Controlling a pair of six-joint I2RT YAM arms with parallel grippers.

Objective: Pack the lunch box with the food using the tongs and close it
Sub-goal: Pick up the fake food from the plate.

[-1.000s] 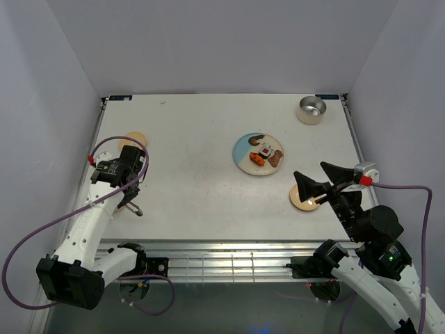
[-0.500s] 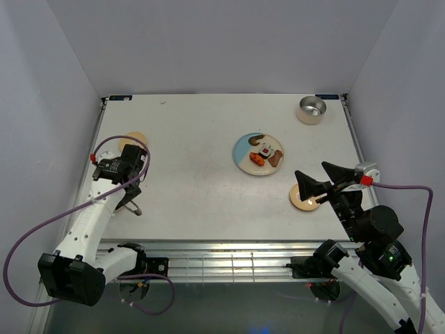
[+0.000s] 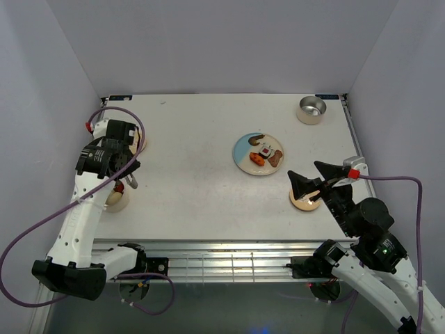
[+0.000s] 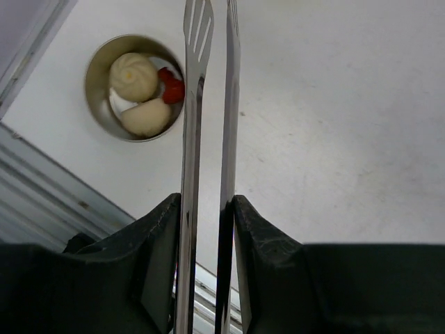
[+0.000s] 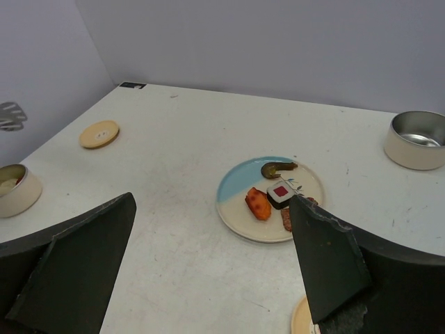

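Observation:
My left gripper (image 4: 207,209) is shut on the silver tongs (image 4: 197,104), whose two arms stand a little apart and hold nothing. Their tips reach past the rim of the round metal lunch box (image 4: 97,104), which holds two pale dumplings (image 4: 132,75) and a red piece (image 4: 172,88). From above, the left gripper (image 3: 119,172) hangs over the lunch box (image 3: 115,197) at the table's left edge. More food lies on the blue-and-white plate (image 5: 236,188): an orange piece (image 5: 258,204), a sushi roll (image 5: 280,195) and a brown sausage (image 5: 278,168). My right gripper (image 5: 212,202) is open, near the plate.
A second metal bowl (image 3: 311,109) stands at the back right corner. One tan round lid (image 3: 304,200) lies under my right gripper (image 3: 309,174), another (image 5: 99,133) at the left beyond the left arm. The table's front edge and rail run close to the lunch box.
My left arm has risen and swung toward the back with the tongs, uncovering the lunch box. The right gripper has drifted slightly left.

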